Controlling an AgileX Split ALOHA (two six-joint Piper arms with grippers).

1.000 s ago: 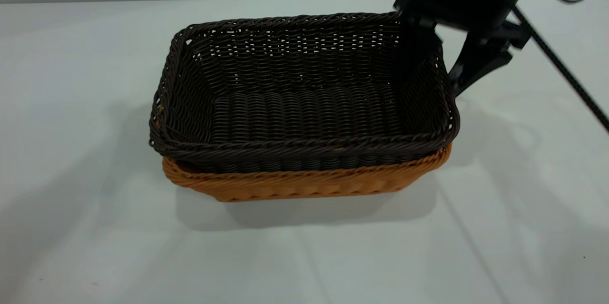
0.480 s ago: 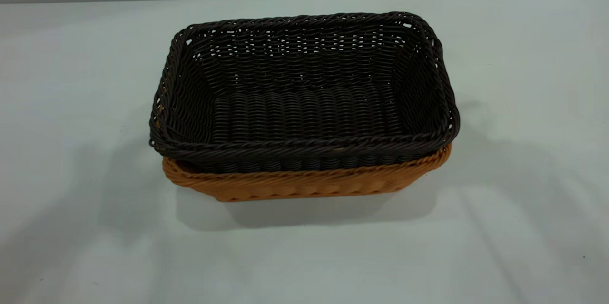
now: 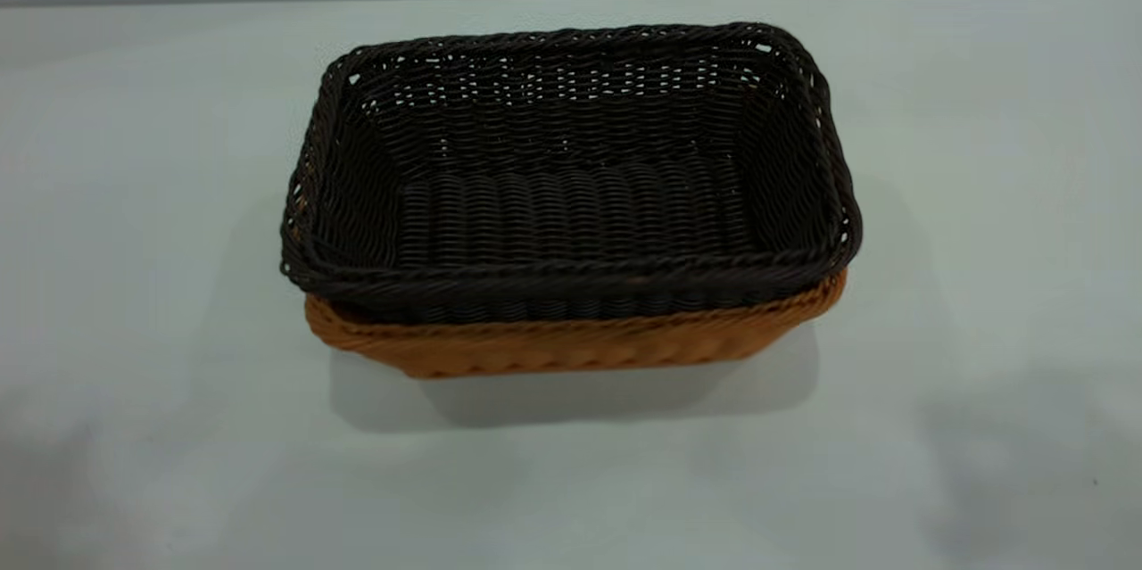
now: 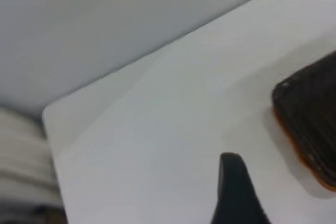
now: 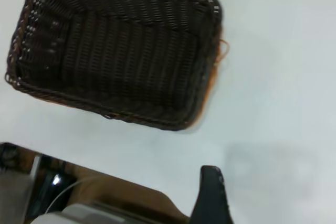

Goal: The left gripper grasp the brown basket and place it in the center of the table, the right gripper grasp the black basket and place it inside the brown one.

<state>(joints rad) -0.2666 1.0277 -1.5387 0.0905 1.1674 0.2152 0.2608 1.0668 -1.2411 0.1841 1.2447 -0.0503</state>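
Observation:
The black basket sits nested inside the brown basket near the middle of the white table; only the brown one's front wall and rim show beneath it. Neither arm appears in the exterior view. The right wrist view looks down from high above on the black basket, with a thin brown edge beside it. My right gripper shows one dark finger, nothing beside it, open. My left gripper hangs off to the side of the black basket, also one bare finger, open.
The table's edge and the darker floor with cables show in the right wrist view. A table corner and a grey wall appear in the left wrist view. Bare tabletop surrounds the baskets.
One second ago my right gripper stood open over the black basket's far right wall. It has since lifted away out of the exterior view. The baskets have not moved.

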